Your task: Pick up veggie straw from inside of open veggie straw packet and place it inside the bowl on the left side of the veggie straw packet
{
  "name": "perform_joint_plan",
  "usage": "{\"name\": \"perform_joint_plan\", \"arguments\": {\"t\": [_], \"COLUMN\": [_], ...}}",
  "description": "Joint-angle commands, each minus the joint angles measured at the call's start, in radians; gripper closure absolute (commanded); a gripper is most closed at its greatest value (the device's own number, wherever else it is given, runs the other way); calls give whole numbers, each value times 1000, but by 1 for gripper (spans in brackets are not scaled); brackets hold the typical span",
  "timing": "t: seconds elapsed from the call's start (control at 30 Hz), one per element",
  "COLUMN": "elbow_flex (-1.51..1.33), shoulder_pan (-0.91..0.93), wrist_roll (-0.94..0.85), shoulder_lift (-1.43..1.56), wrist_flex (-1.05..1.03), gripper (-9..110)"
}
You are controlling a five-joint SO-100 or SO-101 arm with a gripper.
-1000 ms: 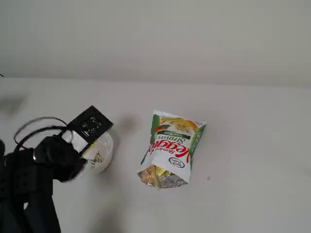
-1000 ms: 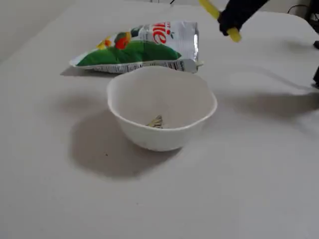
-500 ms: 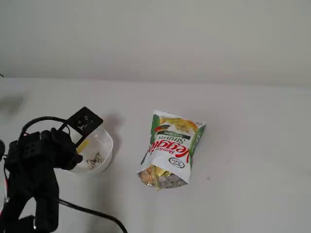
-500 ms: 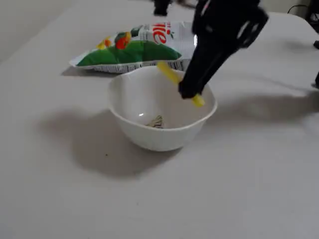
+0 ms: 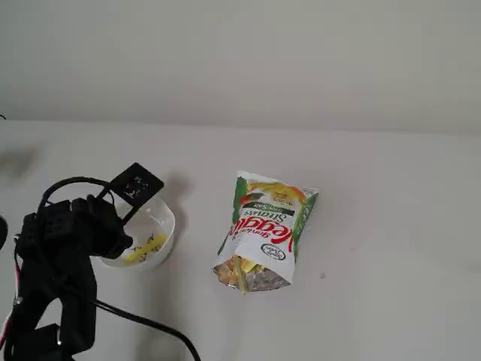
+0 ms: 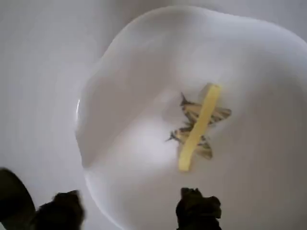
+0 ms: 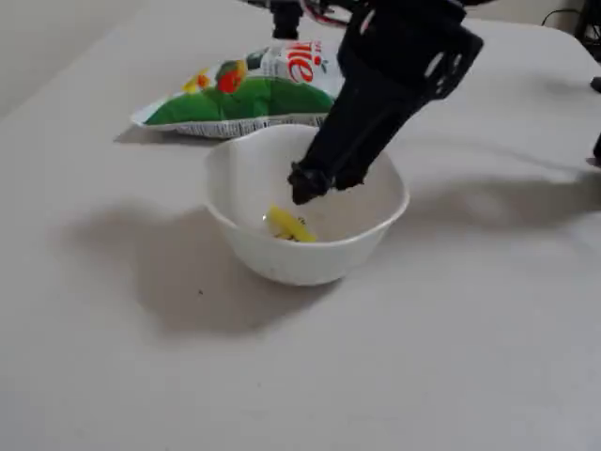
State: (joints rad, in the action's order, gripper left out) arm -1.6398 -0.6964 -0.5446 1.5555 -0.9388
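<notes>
Locate the straw (image 6: 198, 128) in the wrist view; it lies flat on the bottom of the bowl (image 6: 120, 86), across the small dark-and-yellow print, and nothing grips it. In a fixed view the straw (image 7: 289, 225) shows as a yellow stick low inside the bowl (image 7: 235, 202), just below the black fingertips; in a fixed view from above, the straw (image 5: 145, 251) lies inside the bowl (image 5: 167, 226) as a yellow streak.

Check the gripper (image 6: 129, 211); its two dark fingertips sit apart at the lower edge of the wrist view with bare bowl surface between them, so the jaws stand parted and hold nothing. In a fixed view the gripper (image 7: 321, 178) hangs over the bowl opening, tips dipped below the rim line; the arm slants up to the right.

Note the packet (image 5: 264, 229); it lies flat on the counter (image 5: 391, 226), to the right of the bowl in the view from above and apart from it; its open silver end faces the lower edge of that view, with straws showing in the mouth. In the low fixed view the packet (image 7: 246, 94) lies behind the bowl.
</notes>
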Motion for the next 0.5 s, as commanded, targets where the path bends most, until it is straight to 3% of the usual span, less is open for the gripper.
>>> {"name": "perform_joint_plan", "arguments": {"t": [0.0, 0.47], "elbow_flex": [75, 64], "shoulder_pan": [23, 258], "wrist_roll": [21, 488], "shoulder_lift": [126, 704], "wrist_flex": [-46, -334], "gripper": [98, 101]}}
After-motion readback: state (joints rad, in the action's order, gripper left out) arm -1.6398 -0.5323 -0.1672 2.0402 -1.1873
